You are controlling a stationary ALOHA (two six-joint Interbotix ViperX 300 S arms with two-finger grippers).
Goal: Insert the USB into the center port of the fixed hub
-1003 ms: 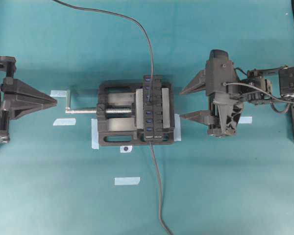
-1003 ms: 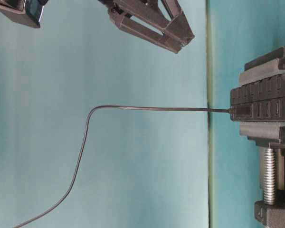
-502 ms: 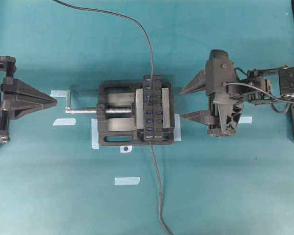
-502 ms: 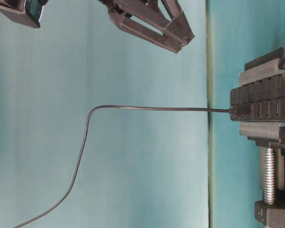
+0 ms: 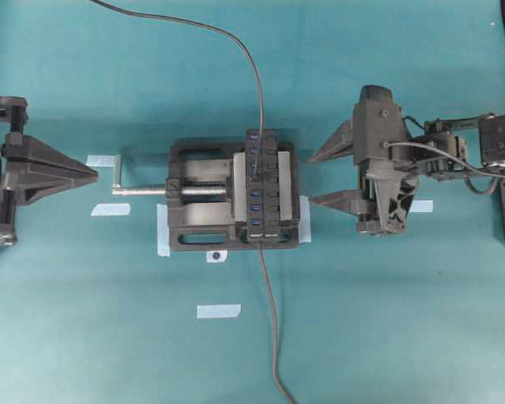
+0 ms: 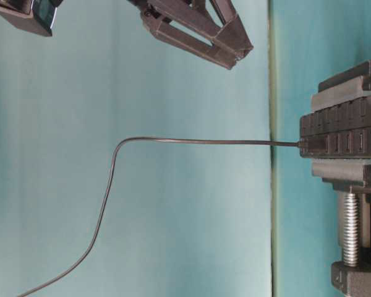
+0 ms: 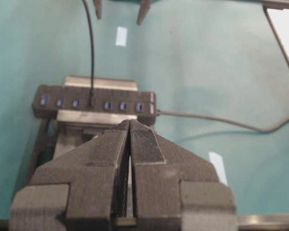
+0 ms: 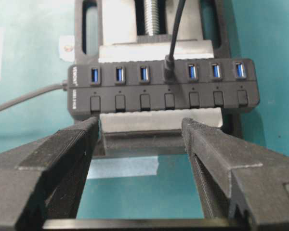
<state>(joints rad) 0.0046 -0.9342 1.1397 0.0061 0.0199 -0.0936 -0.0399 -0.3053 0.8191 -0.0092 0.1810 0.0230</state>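
Observation:
The fixed hub (image 5: 263,189) is a long black strip with blue ports, clamped in a black vise. The USB plug (image 5: 257,167) sits in the center port, which it hides; its thin grey cable (image 5: 236,40) runs off to the far edge. The right wrist view shows the plug (image 8: 169,65) seated in the middle of the hub's (image 8: 159,91) row. My right gripper (image 5: 313,179) is open and empty just right of the hub, also in its wrist view (image 8: 140,124). My left gripper (image 5: 93,172) is shut and empty far to the left, also in its wrist view (image 7: 130,123).
The black vise (image 5: 198,219) with a silver screw and handle (image 5: 143,190) holds the hub at table centre. The hub's own dark cable (image 5: 273,337) trails to the near edge. Pale tape strips (image 5: 218,310) lie on the teal mat around the vise.

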